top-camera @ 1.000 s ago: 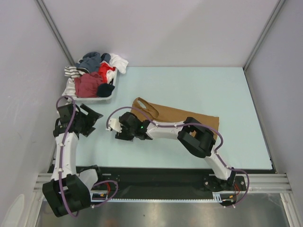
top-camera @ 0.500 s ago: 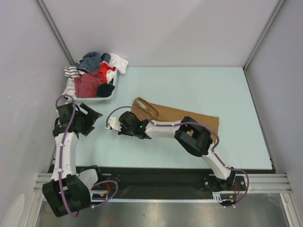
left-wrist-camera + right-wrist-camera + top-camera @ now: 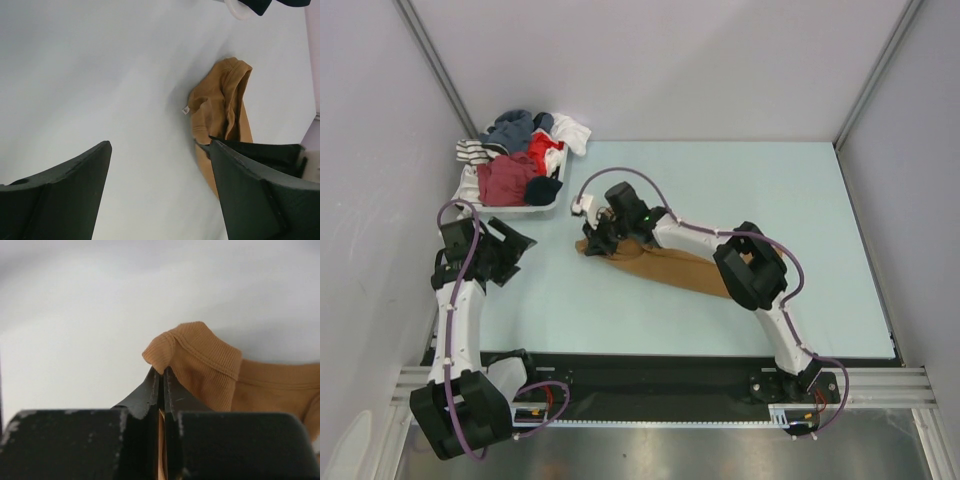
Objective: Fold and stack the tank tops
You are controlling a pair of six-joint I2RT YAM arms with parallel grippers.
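Observation:
A tan-brown tank top (image 3: 665,268) lies bunched in a narrow strip mid-table. Its left end is lifted into a peak. My right gripper (image 3: 594,238) is shut on that end; in the right wrist view the jaws (image 3: 161,372) pinch a ribbed fold of the tan top (image 3: 207,357). My left gripper (image 3: 523,260) hovers open near the table's left edge, well apart from the cloth. Between its fingers (image 3: 160,145) only bare table shows, with the tan top (image 3: 225,100) beyond. A dark maroon top (image 3: 505,180) lies among the clothes in the tray.
A white tray (image 3: 542,205) at the back left holds a heap of mixed clothes in blue, red, striped and white. The right arm (image 3: 750,270) stretches across the table's middle, over the tan top's right part. Walls close in the left, back and right.
My right gripper shut on the tan top's left end and swung toward the back. The top went from spread out to a bunched strip. The left arm has stayed put.

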